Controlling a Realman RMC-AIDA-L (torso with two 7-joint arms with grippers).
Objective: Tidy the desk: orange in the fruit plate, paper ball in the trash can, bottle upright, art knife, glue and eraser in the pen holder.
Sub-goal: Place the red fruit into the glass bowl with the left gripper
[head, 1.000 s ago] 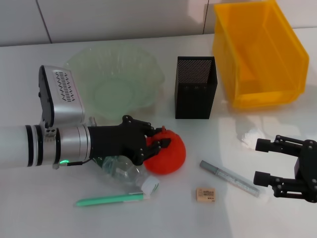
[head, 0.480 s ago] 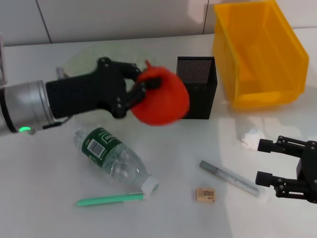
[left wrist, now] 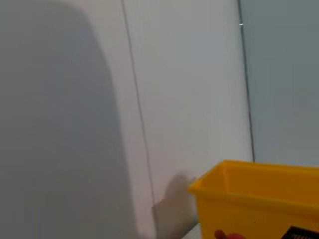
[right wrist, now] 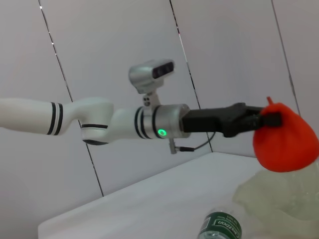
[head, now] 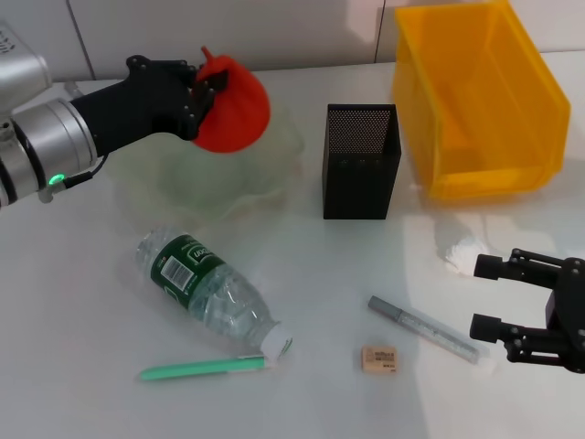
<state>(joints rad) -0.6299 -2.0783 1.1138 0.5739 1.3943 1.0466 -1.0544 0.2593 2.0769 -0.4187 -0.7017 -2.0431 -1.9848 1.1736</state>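
Two grippers show over the white desk [head: 82,366]: the left gripper [head: 203,90] is clamped on the orange [head: 234,112], holding it in the air above the fruit plate [head: 174,187], clear of the dish in the right wrist view, while the right gripper [head: 486,295] hovers above the desk with its fingers spread apart and holding nothing, well to the right of the black mesh pen holder [head: 361,160]. That pen holder stands upright just right of the fruit plate, and the yellow trash can [head: 480,96] stands to the right of the pen holder, a little farther back. Forward of the pen holder and to its right, a crumpled white paper ball [head: 460,251] lies on the desk just beside the right gripper's upper finger. The bottle [head: 206,291] lies on its side forward and left of the pen holder, its white cap pointing toward the near edge. A green pen-like stick [head: 206,368] lies just past the cap, forward of the bottle. The eraser [head: 380,358] rests flat well forward of the pen holder, with a slim grey art knife [head: 422,328] lying slantwise just to its right, between eraser and right gripper.
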